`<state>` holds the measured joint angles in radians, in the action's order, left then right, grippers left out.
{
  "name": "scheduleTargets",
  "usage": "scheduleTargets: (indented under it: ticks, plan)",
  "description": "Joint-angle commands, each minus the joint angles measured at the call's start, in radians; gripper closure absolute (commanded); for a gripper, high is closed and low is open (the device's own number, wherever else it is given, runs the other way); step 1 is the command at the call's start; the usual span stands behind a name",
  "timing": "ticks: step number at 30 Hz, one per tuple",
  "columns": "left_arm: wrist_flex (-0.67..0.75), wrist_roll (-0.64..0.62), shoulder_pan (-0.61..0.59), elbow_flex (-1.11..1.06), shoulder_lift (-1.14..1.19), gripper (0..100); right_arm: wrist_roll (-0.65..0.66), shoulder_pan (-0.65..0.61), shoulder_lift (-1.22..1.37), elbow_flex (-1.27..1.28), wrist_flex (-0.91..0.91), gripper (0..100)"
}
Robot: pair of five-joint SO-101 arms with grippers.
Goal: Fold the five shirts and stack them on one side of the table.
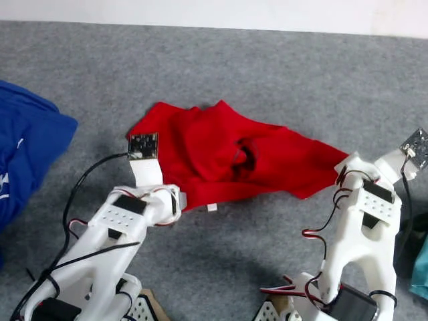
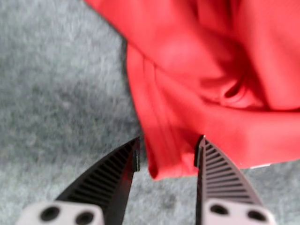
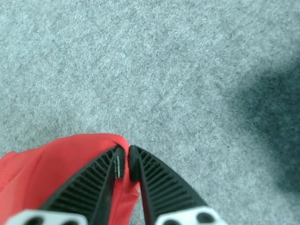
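A crumpled red shirt (image 1: pixel 227 154) lies in the middle of the grey table. My left gripper (image 2: pixel 168 154) is open, and a lower corner of the red shirt (image 2: pixel 187 93) lies between its fingers. In the high view this gripper (image 1: pixel 176 200) sits at the shirt's near-left hem. My right gripper (image 3: pixel 126 157) is shut on the edge of the red shirt (image 3: pixel 56 168), pinching a fold of cloth. In the high view it (image 1: pixel 343 168) is at the shirt's right tip.
A blue shirt (image 1: pixel 27 147) lies bunched at the table's left edge. A teal cloth (image 1: pixel 421 267) peeks in at the right edge, behind the right arm. Bare grey felt (image 1: pixel 267 67) stretches beyond the red shirt.
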<state>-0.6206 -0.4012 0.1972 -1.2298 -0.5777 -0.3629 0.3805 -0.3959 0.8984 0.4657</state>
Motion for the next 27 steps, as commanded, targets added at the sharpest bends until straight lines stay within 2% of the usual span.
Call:
scheduleTargets:
  ticks: [1, 5, 10, 16, 23, 27]
  plan:
    - [0.006, -0.005, 0.013, 0.008, -0.027, 79, 0.015, -0.007, -0.025, -0.018, -0.018, 99.1]
    - [0.006, -0.005, 0.015, 0.027, -0.024, 81, 0.015, -0.007, -0.027, -0.018, -0.012, 99.1]
    - [0.077, -0.003, 0.012, 0.022, -0.022, 100, 0.015, -0.007, -0.028, -0.022, 0.016, 99.1]
    - [0.091, -0.003, 0.004, 0.087, 0.09, 99, 0.015, -0.008, -0.03, -0.021, 0.016, 99.1]
    - [0.087, -0.006, -0.081, 0.223, 0.251, 99, 0.015, -0.008, -0.03, -0.019, 0.016, 99.1]
    - [0.087, -0.009, -0.136, 0.275, 0.255, 99, 0.015, -0.01, -0.03, -0.019, 0.016, 99.1]
